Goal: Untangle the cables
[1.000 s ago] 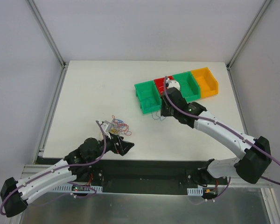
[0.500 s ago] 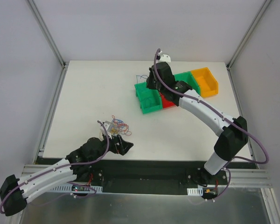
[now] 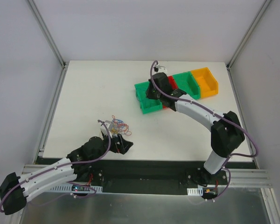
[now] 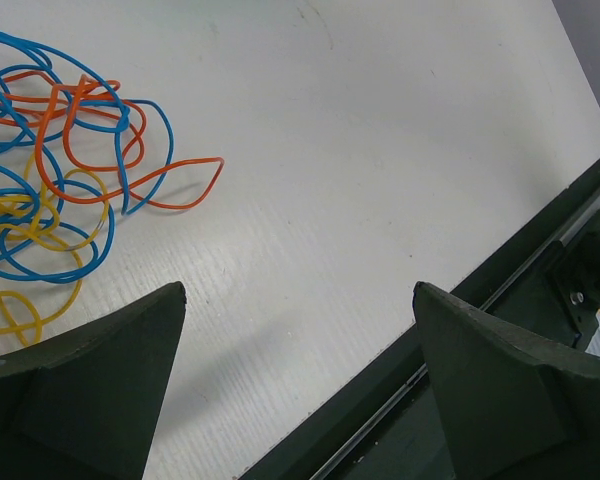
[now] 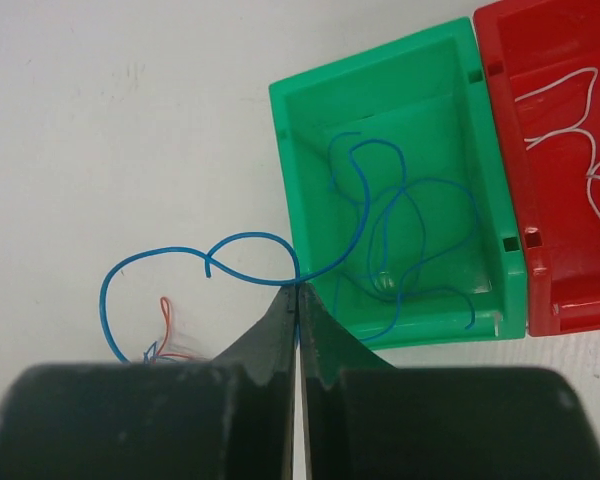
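The tangle of cables (image 3: 117,125), blue, red-orange and yellow strands, lies on the white table near its front edge; it also fills the upper left of the left wrist view (image 4: 60,170). My left gripper (image 3: 121,144) is open and empty just right of the tangle, its fingers (image 4: 80,390) low over the table. My right gripper (image 5: 298,288) is shut on a blue cable (image 5: 230,245). That cable loops out to the left and trails into the left green bin (image 5: 300,170), where more blue strands lie. In the top view the right gripper (image 3: 152,93) hovers over that bin (image 3: 141,88).
A row of bins stands at the back right: green, red (image 3: 171,84), green (image 3: 186,83), orange (image 3: 206,81). The red bin (image 5: 580,270) holds a white cable (image 5: 565,100). The table's front edge and a black rail (image 4: 500,290) run close by the left gripper.
The right arm rose from the table in front of the bins with the blue cable, swung back over them, and now sits lower above the left green bin. The left arm has hardly moved.
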